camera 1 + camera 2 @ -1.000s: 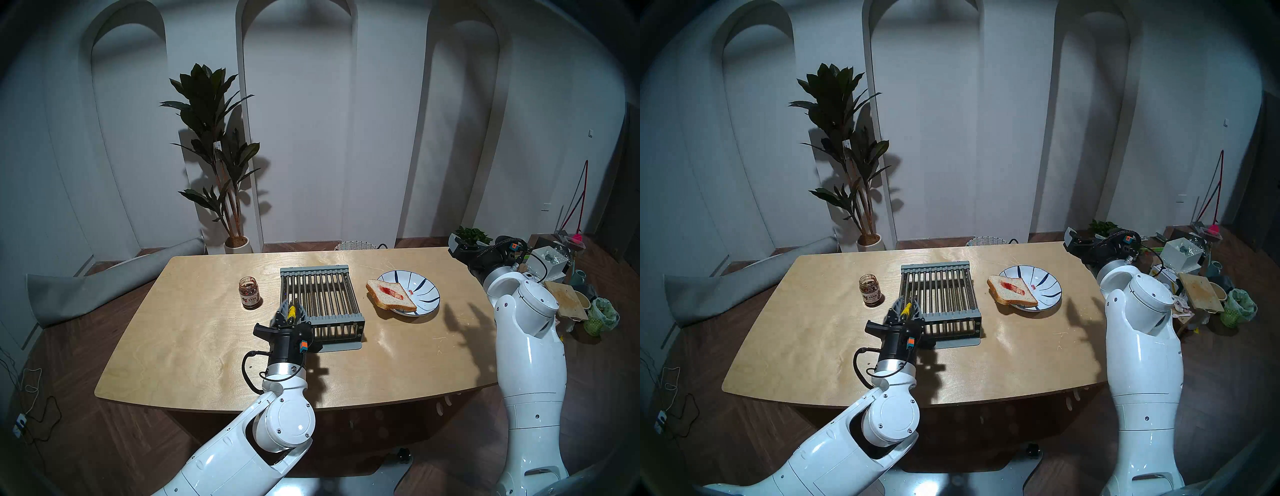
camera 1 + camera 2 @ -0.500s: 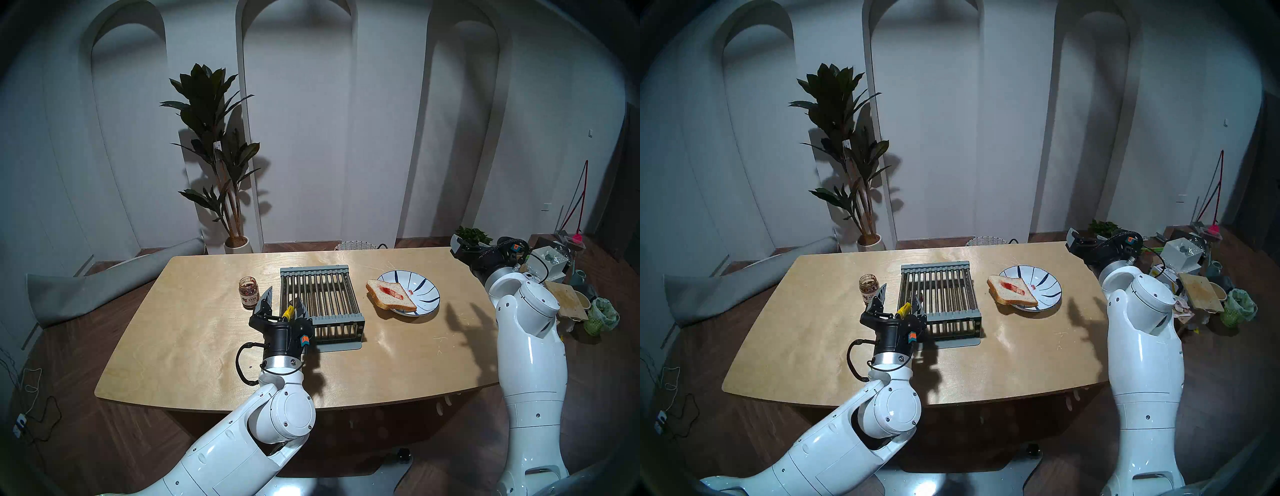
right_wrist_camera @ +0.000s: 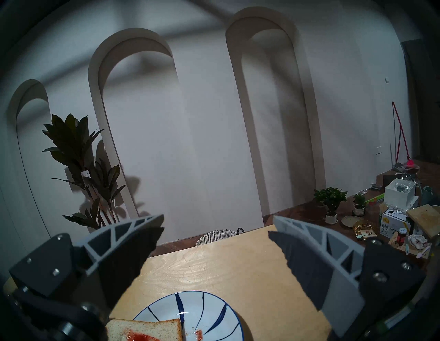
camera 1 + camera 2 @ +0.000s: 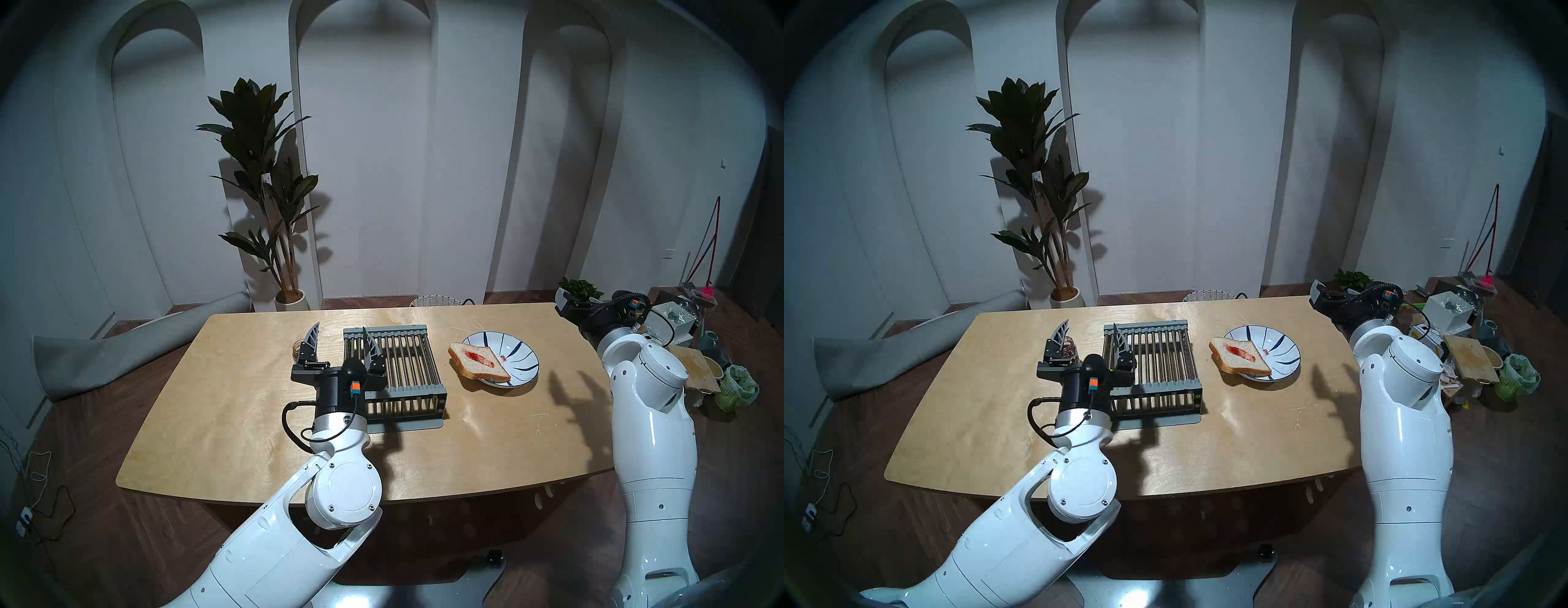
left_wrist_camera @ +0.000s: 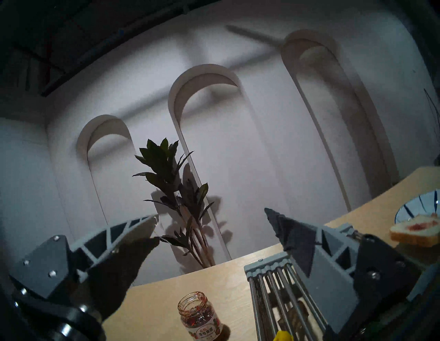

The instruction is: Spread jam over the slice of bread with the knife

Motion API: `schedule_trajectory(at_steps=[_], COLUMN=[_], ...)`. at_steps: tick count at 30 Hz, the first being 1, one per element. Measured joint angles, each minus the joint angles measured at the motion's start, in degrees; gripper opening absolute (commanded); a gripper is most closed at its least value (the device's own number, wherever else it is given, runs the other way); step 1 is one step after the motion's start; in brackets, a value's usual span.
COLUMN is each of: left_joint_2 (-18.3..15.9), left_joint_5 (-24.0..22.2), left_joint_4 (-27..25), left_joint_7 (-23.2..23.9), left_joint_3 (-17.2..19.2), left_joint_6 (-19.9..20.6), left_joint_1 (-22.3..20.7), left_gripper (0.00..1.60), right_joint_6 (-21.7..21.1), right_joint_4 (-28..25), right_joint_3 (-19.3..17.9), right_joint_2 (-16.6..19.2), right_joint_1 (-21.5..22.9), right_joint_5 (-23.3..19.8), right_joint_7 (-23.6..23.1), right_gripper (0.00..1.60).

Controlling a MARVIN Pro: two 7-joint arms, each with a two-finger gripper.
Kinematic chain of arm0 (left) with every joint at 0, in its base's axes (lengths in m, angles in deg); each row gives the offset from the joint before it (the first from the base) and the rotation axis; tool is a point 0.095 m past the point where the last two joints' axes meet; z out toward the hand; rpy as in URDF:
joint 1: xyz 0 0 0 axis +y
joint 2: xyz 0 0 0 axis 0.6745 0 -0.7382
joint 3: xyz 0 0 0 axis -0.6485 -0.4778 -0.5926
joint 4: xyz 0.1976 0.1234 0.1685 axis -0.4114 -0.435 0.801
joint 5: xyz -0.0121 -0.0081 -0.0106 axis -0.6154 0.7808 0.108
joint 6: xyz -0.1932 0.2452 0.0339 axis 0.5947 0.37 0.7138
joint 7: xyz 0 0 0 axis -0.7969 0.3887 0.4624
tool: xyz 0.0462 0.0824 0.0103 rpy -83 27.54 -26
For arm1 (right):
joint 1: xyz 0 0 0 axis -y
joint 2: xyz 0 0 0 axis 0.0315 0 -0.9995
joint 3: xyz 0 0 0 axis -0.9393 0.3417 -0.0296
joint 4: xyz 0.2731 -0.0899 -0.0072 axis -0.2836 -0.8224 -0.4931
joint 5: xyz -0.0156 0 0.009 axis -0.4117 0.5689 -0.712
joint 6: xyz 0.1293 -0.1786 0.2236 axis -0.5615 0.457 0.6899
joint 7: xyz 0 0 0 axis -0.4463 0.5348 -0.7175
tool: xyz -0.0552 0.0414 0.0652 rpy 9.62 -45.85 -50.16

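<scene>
My left gripper (image 4: 339,329) (image 5: 212,214) hangs open and empty above the rack's left front corner, its fingers pointing up and away. The knife lies on the grey rack (image 4: 399,361); only the yellow handle tip (image 5: 282,336) shows, and the head views hide it behind the gripper. The open jam jar (image 5: 200,316) (image 4: 1071,346) stands left of the rack. The slice of bread (image 4: 477,361) (image 3: 142,329), with a red jam streak, leans on the left rim of a blue-striped plate (image 4: 517,352). My right gripper (image 3: 217,221) is open and empty, beyond the plate at the table's far right edge.
A red jam spot lies on the plate (image 3: 214,309). A wicker basket (image 4: 435,300) and a tall potted plant (image 4: 271,191) stand behind the table. A cluttered low surface with boxes and a cutting board (image 4: 695,369) sits to the right.
My left gripper opened, let go of the knife on the rack and lifted up, tilting its fingers upward. The right arm barely moved.
</scene>
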Motion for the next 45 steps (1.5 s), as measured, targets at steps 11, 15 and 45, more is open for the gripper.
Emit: schedule_trajectory(at_steps=[11,15,45], left_joint_2=[-1.61,-4.21,-21.94], left_joint_5=[-8.54,-11.07,-36.24], left_joint_4=[-7.93,-10.06,3.53], left_joint_7=[1.73,3.50,32.39], left_joint_3=[5.87,9.90,28.25], left_joint_6=[-7.65,-8.45,-10.25], left_joint_1=[1.07,2.59,1.64], left_gripper=[1.60,1.60,1.60], right_joint_6=[0.01,0.11,0.29], right_joint_4=[0.07,-0.21,0.50], right_joint_3=[0.94,2.07,12.50], right_joint_2=[0.00,-0.72,-2.81], right_joint_1=[0.30,0.50,1.36], right_joint_5=[0.22,0.22,-1.16], right_joint_7=[-0.12,-0.04,-4.76], right_gripper=[1.60,1.60,1.60])
